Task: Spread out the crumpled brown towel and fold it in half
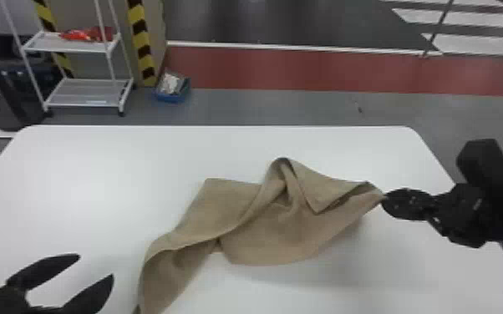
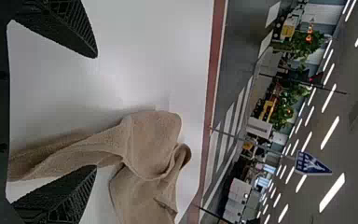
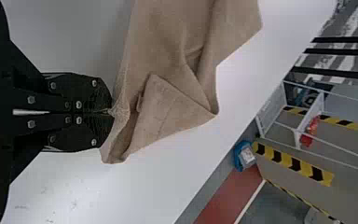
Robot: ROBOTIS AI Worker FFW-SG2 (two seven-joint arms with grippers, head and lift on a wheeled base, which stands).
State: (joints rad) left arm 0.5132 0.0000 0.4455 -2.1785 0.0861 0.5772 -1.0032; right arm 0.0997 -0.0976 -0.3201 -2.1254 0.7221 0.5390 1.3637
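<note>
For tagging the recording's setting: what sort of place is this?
Probably an indoor workshop or exhibition hall: strip lights line the ceiling, yellow-and-black hazard tape marks an upright, and a wheeled white rack stands behind the table.

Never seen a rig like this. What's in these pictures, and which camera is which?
It's a robot with two black arms over a white table. The head view looks forward and down from its head. Each wrist view comes from a camera on that arm, turned sideways, so upright things appear lying down. A crumpled brown towel lies on the table. The right gripper has its jaws shut on one end of it. The left gripper is off to the towel's left, jaws open, holding nothing.
</note>
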